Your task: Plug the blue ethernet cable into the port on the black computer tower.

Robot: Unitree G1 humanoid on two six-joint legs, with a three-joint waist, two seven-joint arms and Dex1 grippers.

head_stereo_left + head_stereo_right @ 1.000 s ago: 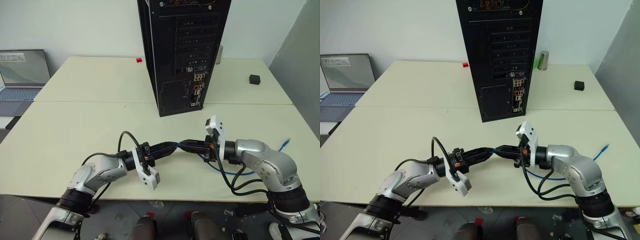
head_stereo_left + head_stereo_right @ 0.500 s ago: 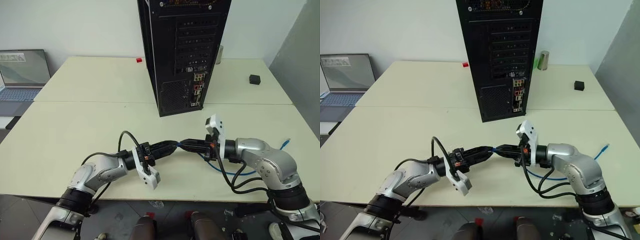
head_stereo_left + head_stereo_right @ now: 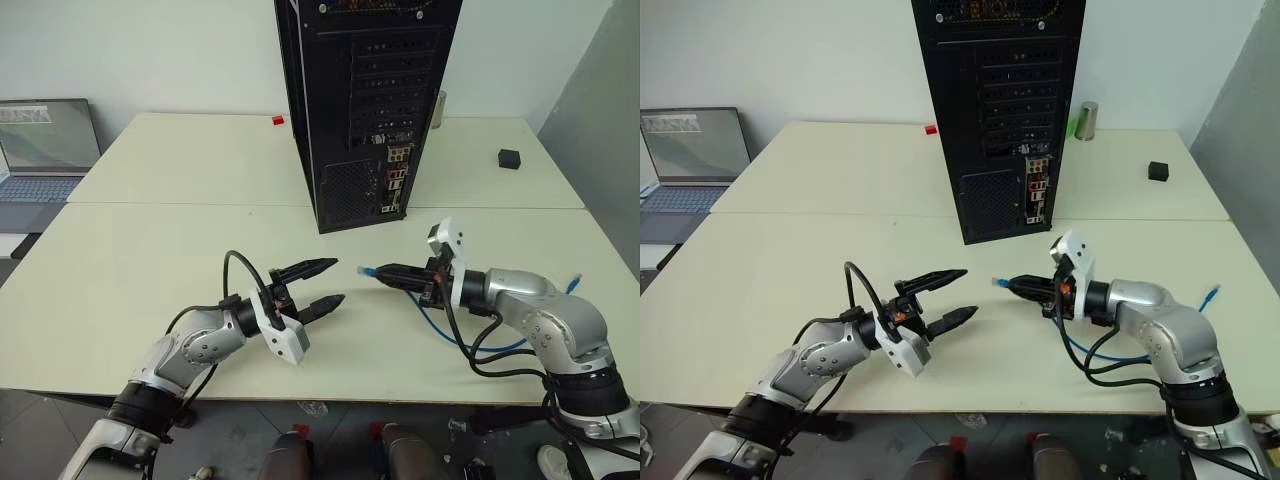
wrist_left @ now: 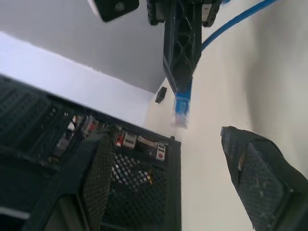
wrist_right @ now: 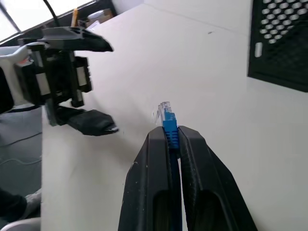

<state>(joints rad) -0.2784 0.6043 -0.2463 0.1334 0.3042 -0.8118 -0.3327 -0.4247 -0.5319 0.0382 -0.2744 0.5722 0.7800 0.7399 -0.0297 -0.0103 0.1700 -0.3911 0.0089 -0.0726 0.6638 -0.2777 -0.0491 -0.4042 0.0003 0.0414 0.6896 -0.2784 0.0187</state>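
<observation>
The blue ethernet cable's clear plug (image 3: 366, 270) sticks out of my right gripper (image 3: 384, 272), which is shut on the cable just behind it and points left, a little above the table. The rest of the cable (image 3: 478, 345) loops under my right arm, and its far end (image 3: 572, 287) lies at the table's right edge. My left gripper (image 3: 338, 281) stands open a short way left of the plug, holding nothing. In the right wrist view the plug (image 5: 166, 115) pokes past the shut fingertips. The black computer tower (image 3: 360, 100) stands behind, its rear ports (image 3: 397, 180) facing me.
A grey laptop (image 3: 45, 140) sits at the far left. A small red piece (image 3: 278, 120) lies left of the tower, a small black box (image 3: 509, 158) right of it, and a metal can (image 3: 1087, 120) stands behind. A grey panel borders the right side.
My left gripper has opened, let go of the cable and rolled. My right gripper has pulled away to the right with the plug end, so a gap now separates the two.
</observation>
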